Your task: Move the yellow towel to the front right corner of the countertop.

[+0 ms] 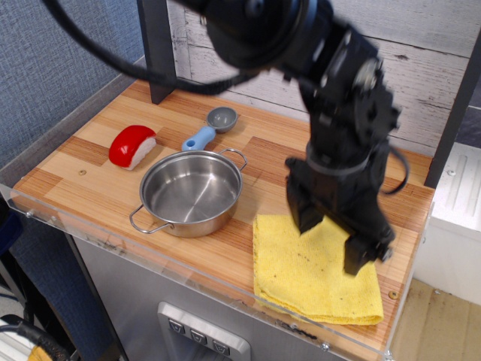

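The yellow towel (312, 271) lay flat and folded, bright with small dark specks, at the near right corner of the counter (90, 177). That counter was striped wooden planks with a clear acrylic rim.
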Robot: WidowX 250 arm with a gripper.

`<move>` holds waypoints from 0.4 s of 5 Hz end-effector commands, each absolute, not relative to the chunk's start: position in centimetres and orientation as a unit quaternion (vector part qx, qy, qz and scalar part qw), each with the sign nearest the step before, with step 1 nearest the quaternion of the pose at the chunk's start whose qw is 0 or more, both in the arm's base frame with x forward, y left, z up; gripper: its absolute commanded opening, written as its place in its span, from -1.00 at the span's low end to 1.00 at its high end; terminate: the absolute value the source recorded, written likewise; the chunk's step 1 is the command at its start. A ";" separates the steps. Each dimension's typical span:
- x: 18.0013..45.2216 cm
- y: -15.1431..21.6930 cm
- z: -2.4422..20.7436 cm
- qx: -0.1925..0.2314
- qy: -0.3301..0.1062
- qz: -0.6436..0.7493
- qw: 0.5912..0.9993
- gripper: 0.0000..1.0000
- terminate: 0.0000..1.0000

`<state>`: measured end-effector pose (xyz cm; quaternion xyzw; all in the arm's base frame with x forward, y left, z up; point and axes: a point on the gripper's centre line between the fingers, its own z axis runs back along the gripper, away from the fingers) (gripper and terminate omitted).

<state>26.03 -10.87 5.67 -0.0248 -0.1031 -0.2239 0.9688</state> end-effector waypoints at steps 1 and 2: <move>26.3 -11.5 13.5 -0.035 -0.181 -0.224 0.957 1.00 -1.00; 26.1 -11.2 15.9 -0.049 -0.204 -0.223 0.952 1.00 -1.00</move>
